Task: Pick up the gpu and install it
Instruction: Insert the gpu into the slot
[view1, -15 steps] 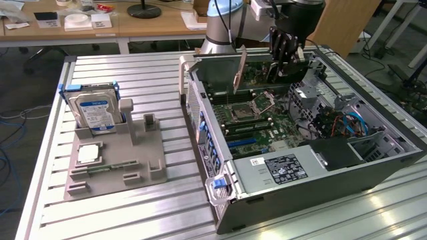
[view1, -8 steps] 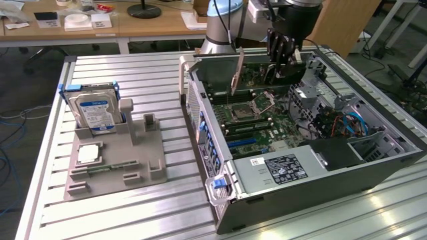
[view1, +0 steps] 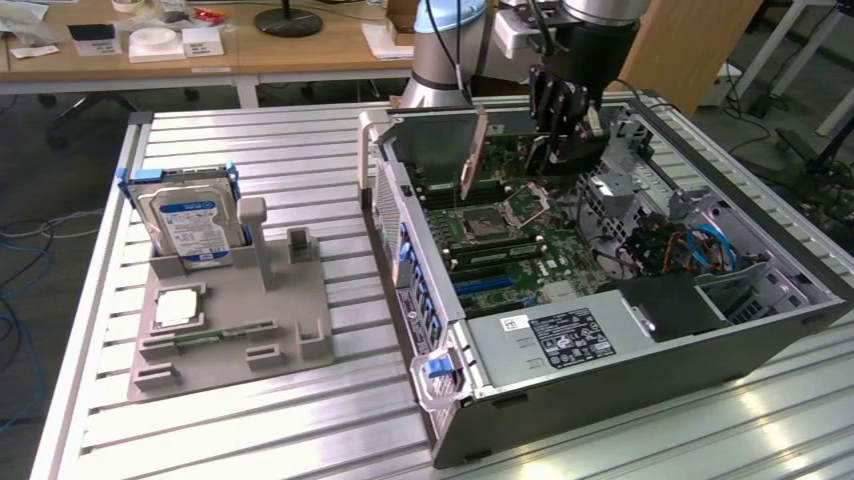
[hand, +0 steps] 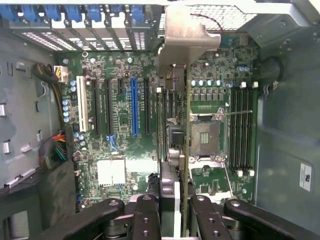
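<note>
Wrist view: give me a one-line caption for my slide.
Gripper clamps the gpu edge-on over the motherboard inside the open computer case.

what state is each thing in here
gpu: held on edge above the motherboard, not in a slot
gripper: shut on the gpu
computer case: lying on its side, side panel off
blue expansion slot: empty
cpu socket: bare, no cooler on it
hard drive: standing upright in the grey holder
</note>
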